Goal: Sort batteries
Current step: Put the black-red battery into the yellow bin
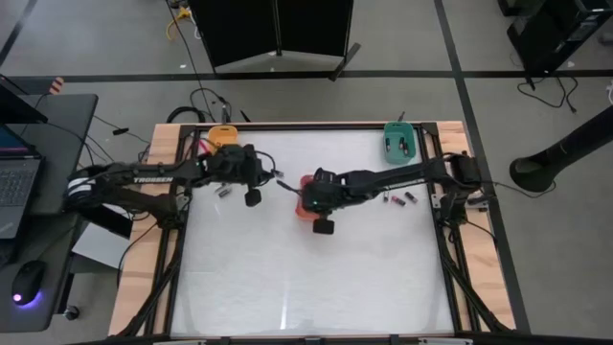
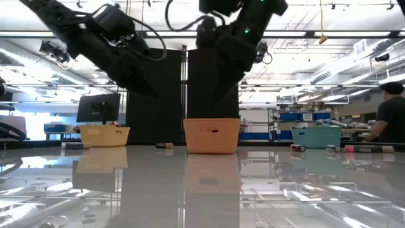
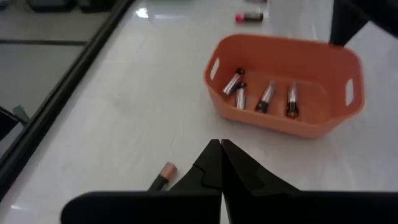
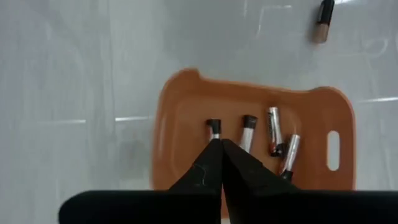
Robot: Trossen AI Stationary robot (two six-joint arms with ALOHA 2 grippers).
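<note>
The worktop [image 1: 316, 287] is a pale, glossy surface in a wooden frame, with one dark arm reaching in from each side.

The left arm extends from the left edge toward the far-left quarter. The left gripper [image 3: 221, 163] is clenched, fingertips pressed together, nothing between them. It hangs above the worktop between the yellow tray [image 1: 222, 133] at the far-left corner and the orange tray [image 4: 249, 134] near the middle.

The right arm extends from the right edge to the middle. The right gripper [image 4: 221, 155] is clenched and empty, poised directly over the orange tray.

Three trays stand on the worktop. The yellow tray sits at the far-left corner. The orange tray sits near the centre, partly hidden under the right arm in the high view. The teal tray [image 1: 398, 142] sits near the far-right corner and holds a few small items that cannot be made out.

The batteries are in several places. Four cells [image 4: 258, 138] lie on the floor of the orange tray, side by side. Loose cells [image 1: 398, 199] lie on the worktop toward the right edge, between the orange tray and the right arm's base. More loose cells [image 1: 224, 192] lie near the left gripper; one copper-ended cell [image 3: 163, 176] rests just beside its fingers.

A person [image 2: 387, 117] stands in the room beyond the table.
</note>
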